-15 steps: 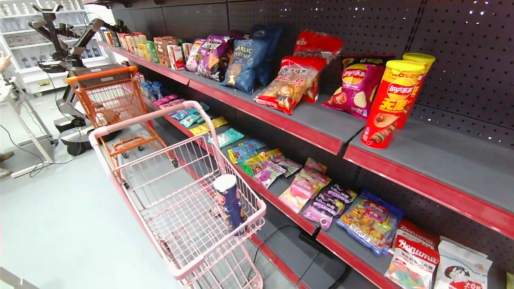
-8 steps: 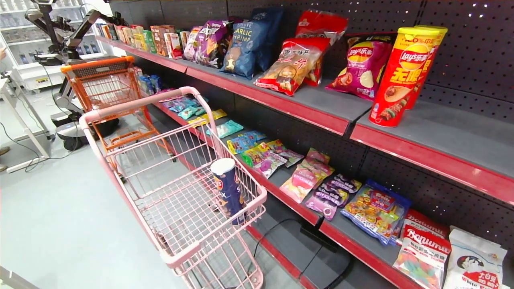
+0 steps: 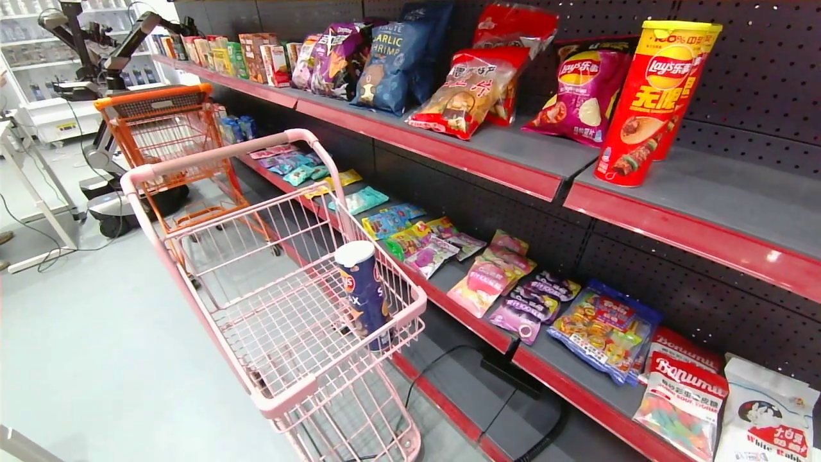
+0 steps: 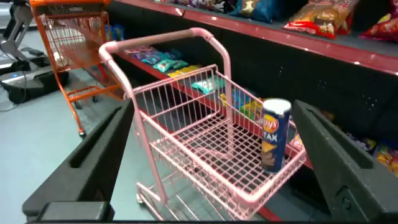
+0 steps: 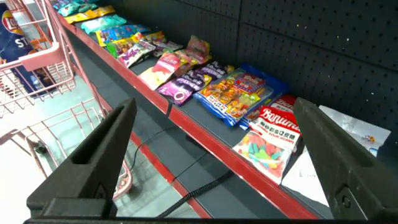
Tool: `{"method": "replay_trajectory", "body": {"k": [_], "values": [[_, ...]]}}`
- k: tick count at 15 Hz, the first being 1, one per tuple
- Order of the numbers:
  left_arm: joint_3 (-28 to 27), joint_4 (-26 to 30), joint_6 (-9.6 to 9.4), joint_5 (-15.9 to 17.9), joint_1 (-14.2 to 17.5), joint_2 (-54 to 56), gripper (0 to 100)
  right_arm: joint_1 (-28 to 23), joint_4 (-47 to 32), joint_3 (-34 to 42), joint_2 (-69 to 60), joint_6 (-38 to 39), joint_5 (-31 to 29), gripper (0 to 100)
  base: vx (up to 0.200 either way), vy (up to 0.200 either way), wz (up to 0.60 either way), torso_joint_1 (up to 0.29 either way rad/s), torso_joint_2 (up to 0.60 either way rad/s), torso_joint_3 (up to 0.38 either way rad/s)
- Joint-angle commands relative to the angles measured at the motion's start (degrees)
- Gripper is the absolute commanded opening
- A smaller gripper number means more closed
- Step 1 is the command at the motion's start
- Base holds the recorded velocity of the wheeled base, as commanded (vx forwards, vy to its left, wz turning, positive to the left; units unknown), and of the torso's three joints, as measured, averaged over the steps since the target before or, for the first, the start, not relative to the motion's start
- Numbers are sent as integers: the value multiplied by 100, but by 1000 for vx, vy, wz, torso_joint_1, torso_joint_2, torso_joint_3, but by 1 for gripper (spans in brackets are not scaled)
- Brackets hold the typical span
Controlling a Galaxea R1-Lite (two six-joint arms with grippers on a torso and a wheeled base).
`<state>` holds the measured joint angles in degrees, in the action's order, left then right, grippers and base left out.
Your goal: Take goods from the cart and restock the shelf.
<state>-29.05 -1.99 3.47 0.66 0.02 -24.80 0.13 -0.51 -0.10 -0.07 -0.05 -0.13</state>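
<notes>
Our left gripper has risen and our head camera has moved since a second ago, so the shelf [image 3: 737, 192] sits higher in our view. The things on it and in the pink cart [image 3: 192, 163] lie just as they did. Our left gripper [image 4: 211, 109] faces the cart, and its two jaws are wide apart with nothing between them. Our right gripper [image 5: 212, 104] faces the candy bags [image 5: 239, 93] that lie flat on the lower level of the shelf. Its jaws are wide apart too and hold nothing. One blue can [image 3: 364, 295] stands upright in the cart, in the corner on the shelf side, right by the wire wall. Two red cans [image 3: 654, 96] stand upright on the top level, with chip bags [image 3: 580, 96] just beside them. An orange cart [image 3: 163, 128] stands behind the pink one.
</notes>
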Motion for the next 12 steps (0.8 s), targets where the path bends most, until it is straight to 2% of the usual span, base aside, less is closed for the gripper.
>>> {"method": "replay_trajectory", "body": {"k": [1, 2, 3, 4, 5, 6, 7, 8, 9, 10, 12], "values": [[-1375, -1313, -198, 356, 6, -3980, 100, 4, -2, 1, 7, -4, 5, 100, 0, 0, 0, 0, 0, 0], [-1129, -1726, -251, 637, 15, -4341, 100, 4, -2, 1, 7, -4, 5, 100, 0, 0, 0, 0, 0, 0], [-690, -2297, -435, 1024, 68, -4982, 100, 4, -2, 1, 7, -13, 5, 100, 0, 0, 0, 0, 0, 0], [-391, -2737, -470, 1253, 94, -5492, 100, 4, -2, 1, 7, -13, 5, 100, 0, 0, 0, 0, 0, 0], [-268, -3106, -479, 1490, 94, -5826, 100, 4, -2, 1, 7, -4, 5, 100, 0, 0, 0, 0, 0, 0], [-136, -3721, -506, 1991, 94, -6380, 100, 4, -2, 1, 7, -13, 5, 100, 0, 0, 0, 0, 0, 0], [-110, -4205, -655, 2342, 94, -6872, 100, 4, -2, 1, 7, -13, 5, 100, 0, 0, 0, 0, 0, 0], [-110, -4574, -910, 2509, 112, -7329, 100, 4, -2, 1, 7, -13, 5, 100, 0, 0, 0, 0, 0, 0], [-118, -4890, -1086, 2685, 94, -7742, 100, 4, -2, 1, 7, -21, 5, 100, 0, 0, 0, 0, 0, 0], [-127, -5180, -1147, 2887, 24, -8129, 100, 4, -2, 1, 7, -30, 13, 100, 0, 0, 0, 0, 0, 0], [-250, -5787, -1147, 2949, -240, -8858, 100, 4, -2, 1, 7, -30, 13, 100, 0, 0, 0, 0, 0, 0]]}}
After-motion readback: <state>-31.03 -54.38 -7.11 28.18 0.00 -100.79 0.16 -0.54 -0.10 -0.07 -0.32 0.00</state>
